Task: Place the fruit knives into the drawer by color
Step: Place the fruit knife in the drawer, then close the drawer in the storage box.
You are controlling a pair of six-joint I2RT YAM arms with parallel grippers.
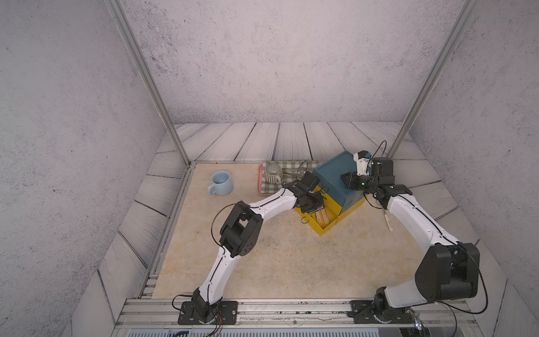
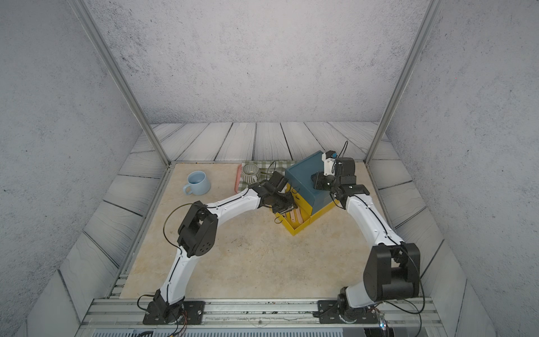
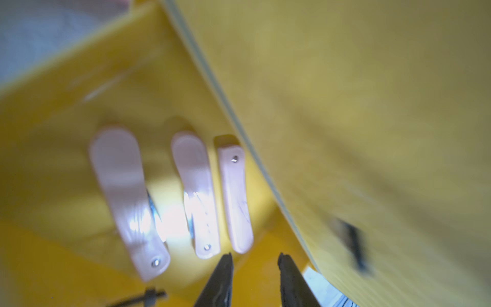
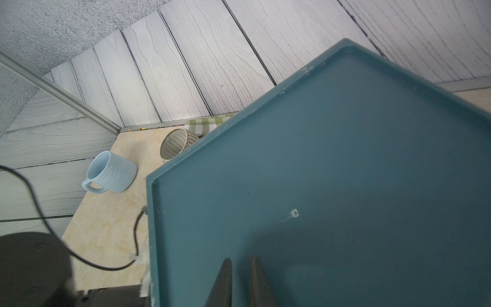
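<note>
The drawer [image 1: 335,172] [image 2: 306,172] is a dark teal chest with yellow fronts. Its bottom drawer [image 1: 323,230] is pulled out. Three pink fruit knives [image 3: 125,196] [image 3: 196,196] [image 3: 236,199] lie side by side on its yellow floor, and they show in both top views [image 1: 323,217] [image 2: 299,217]. My left gripper [image 3: 255,256] [image 1: 313,208] hangs just over that drawer, open, with nothing between its fingers. My right gripper [image 4: 240,259] [image 1: 344,178] rests on the chest's teal top [image 4: 345,159], fingers nearly together and empty. One other fruit knife, a white one, is in view on the table under my right arm.
A pale blue mug [image 1: 221,182] stands at the left. A ribbed cup [image 1: 272,173] sits on the green checkered cloth in the pink tray [image 1: 260,186] behind my left arm. A white fruit knife lies under my right arm. A black ring pull [image 3: 356,247] hangs beside my left fingers.
</note>
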